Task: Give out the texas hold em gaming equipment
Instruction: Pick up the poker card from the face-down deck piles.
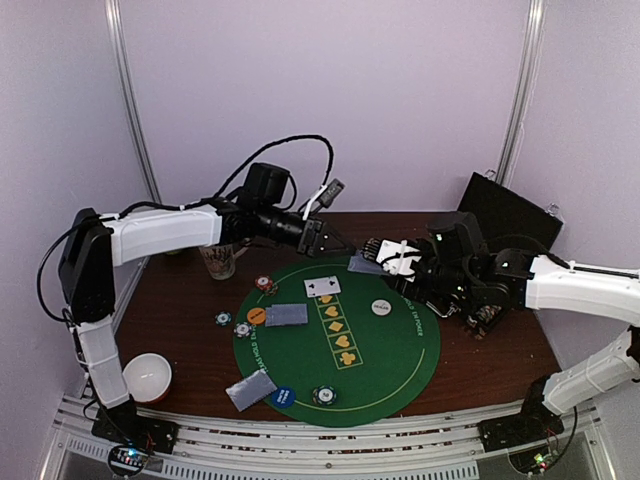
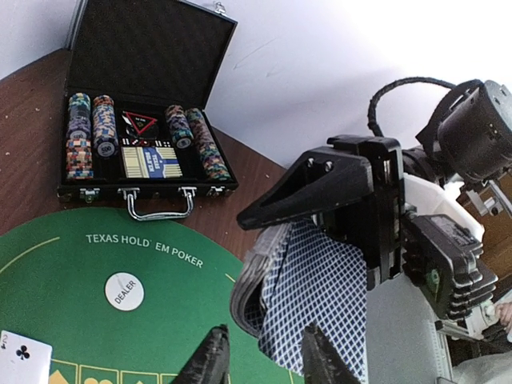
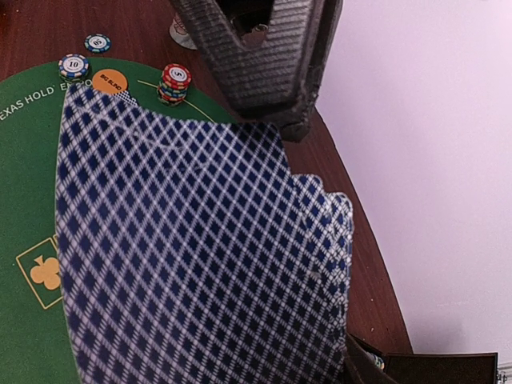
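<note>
The right claw [image 1: 378,258] was clenched on a deck of playing cards [image 2: 314,296], fanned backs-up above the upper edge of the green felt mat [image 1: 400,375], just right of centre in the overhead view. The left claw [image 2: 268,362] faced it from the left with its fingers parted, the fan's near edge lying at the gap between them. Whether a fingertip touched a card could not be told.

On the mat, a two of clubs [image 1: 322,287] lay face up in the upper part. A face-down card [image 1: 286,314] lay below-left of it, beside the orange BIG BLIND button [image 1: 256,316], and the white DEALER button [image 1: 381,307] sat to the right. More face-down cards [image 1: 250,390] overlapped the mat's lower-left rim, near a blue button [image 1: 283,397] and a striped chip [image 1: 322,395]. A red-topped chip stack [image 1: 264,284] sat at the upper-left rim. A loose chip [image 1: 223,319] lay on the bare table [image 1: 180,310] left of the mat. The open black case [image 2: 144,136], upper left in the left wrist view, held rows of chips.
</note>
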